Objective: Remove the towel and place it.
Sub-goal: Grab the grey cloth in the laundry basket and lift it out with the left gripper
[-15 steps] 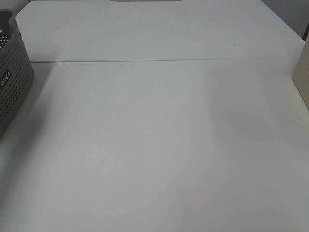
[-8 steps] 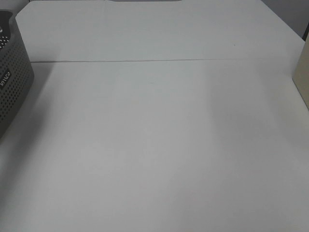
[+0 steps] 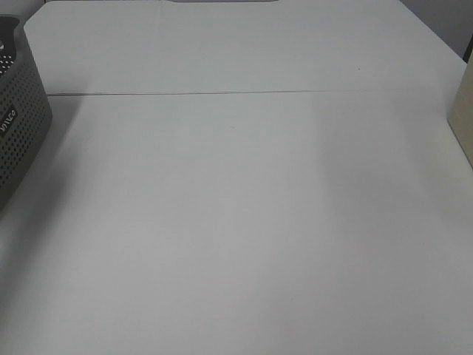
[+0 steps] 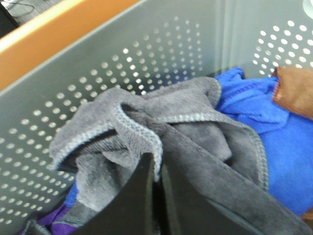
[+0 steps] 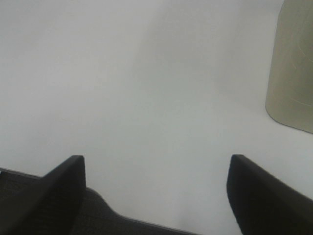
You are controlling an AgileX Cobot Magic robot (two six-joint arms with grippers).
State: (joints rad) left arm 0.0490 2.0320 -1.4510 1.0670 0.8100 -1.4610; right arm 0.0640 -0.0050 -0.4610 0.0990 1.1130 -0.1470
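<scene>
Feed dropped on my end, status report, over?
Left gripper shut on the towel, down in the basket. Right gripper open above the table. Blue cloth against the towel.

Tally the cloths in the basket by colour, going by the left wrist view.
grey towel: 1
blue cloth: 1
brown cloth: 1
purple cloth: 1
Total: 4 showing in the basket. Anything buried underneath is hidden.
</scene>
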